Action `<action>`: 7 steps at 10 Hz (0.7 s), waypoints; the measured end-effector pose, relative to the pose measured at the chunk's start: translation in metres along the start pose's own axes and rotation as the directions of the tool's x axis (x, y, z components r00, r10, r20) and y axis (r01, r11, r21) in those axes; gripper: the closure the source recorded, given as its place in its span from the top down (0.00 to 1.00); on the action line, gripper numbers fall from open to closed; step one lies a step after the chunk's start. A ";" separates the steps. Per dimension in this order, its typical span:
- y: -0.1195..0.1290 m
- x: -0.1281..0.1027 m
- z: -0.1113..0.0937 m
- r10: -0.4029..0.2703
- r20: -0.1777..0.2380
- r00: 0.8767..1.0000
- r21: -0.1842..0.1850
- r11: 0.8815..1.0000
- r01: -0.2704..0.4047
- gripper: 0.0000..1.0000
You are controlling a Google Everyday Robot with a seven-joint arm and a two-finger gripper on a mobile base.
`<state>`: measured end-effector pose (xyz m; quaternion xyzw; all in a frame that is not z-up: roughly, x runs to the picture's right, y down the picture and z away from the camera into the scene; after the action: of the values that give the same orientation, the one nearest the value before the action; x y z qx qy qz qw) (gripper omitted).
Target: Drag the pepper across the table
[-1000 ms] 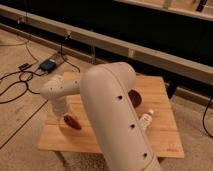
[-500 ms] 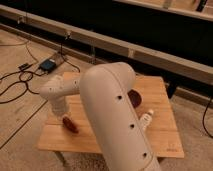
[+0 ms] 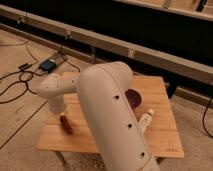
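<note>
Over the light wooden plank bench (image 3: 161, 136), the small dark red, glossy, elongated pepper (image 3: 66, 124) is up against the jaws, well to the left of the round dark purple bowl (image 3: 133, 96) as the camera sees it, and nearer the camera than the bowl. The jaws hang at the end of the white arm's slim forearm, just above the pepper and so on the same far side from the bowl. They touch the pepper at its upper end, but whether they are parted or closed cannot be told.

The bowl sits on the bench with its left part hidden behind the bulky white robot arm (image 3: 111, 116); what is in it cannot be told. Just in front of the bowl and a little to its right, a white cylindrical bottle (image 3: 145, 122) with a light tip lies tilted on the planks, its contents not visible. The thick arm segment stands between the bowl and the pepper and blocks much of the bench's middle.

Off the bench, far to the left of the bowl and farther back, a small dark box (image 3: 48, 65) rests on the floor among black cables (image 3: 20, 80).
</note>
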<state>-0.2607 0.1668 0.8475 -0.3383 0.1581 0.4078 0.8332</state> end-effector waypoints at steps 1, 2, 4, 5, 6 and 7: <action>0.004 -0.006 -0.003 -0.011 0.007 1.000 0.001 1.000 0.011 0.00; 0.007 -0.010 -0.004 -0.022 0.012 1.000 0.004 1.000 0.022 0.00; 0.019 -0.023 -0.006 -0.054 0.021 0.998 0.009 0.999 0.054 0.00; 0.024 -0.029 -0.006 -0.069 0.023 0.997 0.013 0.998 0.069 0.00; 0.028 -0.033 -0.006 -0.082 0.024 0.996 0.016 0.997 0.081 0.00; 0.033 -0.038 -0.006 -0.096 0.025 0.995 0.018 0.995 0.096 0.00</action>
<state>-0.3100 0.1558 0.8495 -0.3332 0.1344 0.3701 0.8567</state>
